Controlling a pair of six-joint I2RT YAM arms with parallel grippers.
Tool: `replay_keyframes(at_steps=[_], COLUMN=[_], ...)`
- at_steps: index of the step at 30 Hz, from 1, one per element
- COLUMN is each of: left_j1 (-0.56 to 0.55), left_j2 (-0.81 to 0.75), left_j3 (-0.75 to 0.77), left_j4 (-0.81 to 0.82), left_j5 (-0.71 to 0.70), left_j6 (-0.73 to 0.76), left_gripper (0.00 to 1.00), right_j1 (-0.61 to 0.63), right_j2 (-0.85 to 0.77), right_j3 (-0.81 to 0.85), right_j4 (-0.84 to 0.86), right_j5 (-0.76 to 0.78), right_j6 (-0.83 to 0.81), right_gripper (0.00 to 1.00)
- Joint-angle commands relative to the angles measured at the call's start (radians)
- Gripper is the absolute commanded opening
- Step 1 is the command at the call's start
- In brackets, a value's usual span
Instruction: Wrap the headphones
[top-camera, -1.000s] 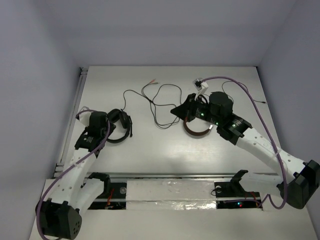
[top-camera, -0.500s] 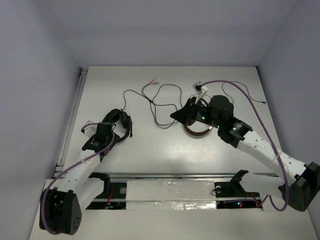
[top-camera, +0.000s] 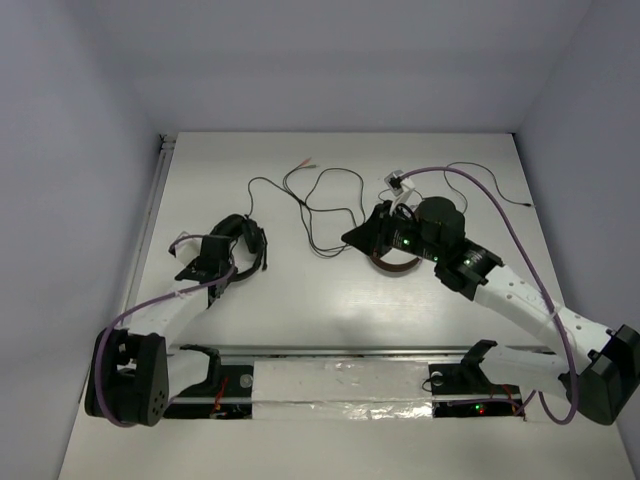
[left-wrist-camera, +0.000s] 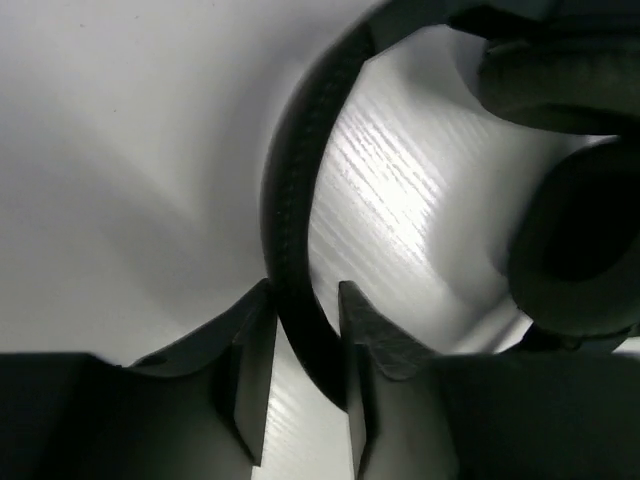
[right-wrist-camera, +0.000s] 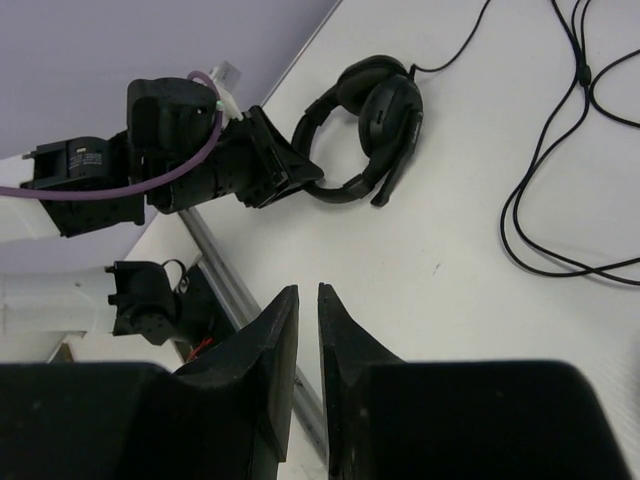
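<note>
Left end effector (left-wrist-camera: 305, 295) clamps headphones (left-wrist-camera: 285, 170) band | right end effector (right-wrist-camera: 307, 292) closed, empty

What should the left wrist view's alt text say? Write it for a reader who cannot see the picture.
Close up, the two dark fingers of the left tool clamp the curved headband of the black headphones from either side. The padded earcups fill the upper right, and the white table lies beneath.
</note>
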Motion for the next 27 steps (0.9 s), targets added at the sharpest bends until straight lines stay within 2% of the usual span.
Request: replay_keyframes(at_steps=[1,2,3,7,8,9,10,14,16,18,19,20,21,22,24,25,27], left_j1=[-0.006,-0.006,-0.006,-0.006,-0.006,-0.006,-0.006,-0.006,-0.006,-0.006,-0.006,-0.006,-0.006,-0.006,0.003,0.003,0.003], left_j2=[0.003,0.013,0.035,0.017,0.001,-0.022,-0.031,-0.016,0.010,0.033,0.040,0.046,0.056,0.053,0.050,0.047,0.046], left_j3=[0.003,0.013,0.022,0.102,0.168,0.212,0.257,0.563,0.651,0.752,0.775,0.798,0.841,0.855,0.895,0.909,0.949], left_j4=[0.066,0.068,0.066,0.031,0.014,-0.040,-0.068,-0.229,-0.298,-0.335,-0.361,-0.374,-0.394,-0.407,-0.415,-0.420,-0.423], left_j5=[0.027,0.035,0.055,0.128,0.153,0.200,0.230,0.378,0.496,0.569,0.631,0.665,0.681,0.711,0.750,0.777,0.810], left_j6=[0.045,0.064,0.081,0.202,0.236,0.302,0.336,0.472,0.526,0.552,0.574,0.585,0.589,0.591,0.594,0.594,0.589], left_gripper=[0.24,0.03,0.00,0.00,0.00,0.00,0.00,0.00,0.00,0.00,0.00,0.00,0.00,0.00,0.00,0.00,0.00], right_j1=[0.009,0.009,0.009,0.009,0.009,0.009,0.009,0.009,0.009,-0.012,-0.027,-0.049,-0.110,-0.144,-0.201,-0.228,-0.228], right_j2=[-0.019,-0.016,-0.014,-0.004,0.002,0.018,0.025,0.061,0.076,0.078,0.076,0.075,0.072,0.068,0.079,0.093,0.153], right_j3=[0.008,0.010,0.013,0.024,0.025,0.025,0.025,0.047,0.073,0.073,0.073,0.073,0.071,0.061,0.041,0.036,0.073], right_j4=[0.035,0.029,0.026,0.023,0.028,0.045,0.045,0.077,0.077,0.101,0.115,0.121,0.130,0.147,0.241,0.267,0.261], right_j5=[0.022,0.031,0.048,0.071,0.060,0.025,0.008,-0.056,-0.073,-0.075,-0.084,-0.101,-0.133,-0.233,-0.306,-0.329,-0.325], right_j6=[-0.007,-0.009,-0.010,-0.032,-0.040,-0.059,-0.070,-0.139,-0.182,-0.205,-0.217,-0.224,-0.227,-0.210,-0.179,-0.164,-0.190], right_gripper=[0.20,0.20,0.20,0.18,0.15,0.03,0.00,0.00,0.00,0.10,0.24,0.27,0.30,0.41,0.53,0.64,0.72])
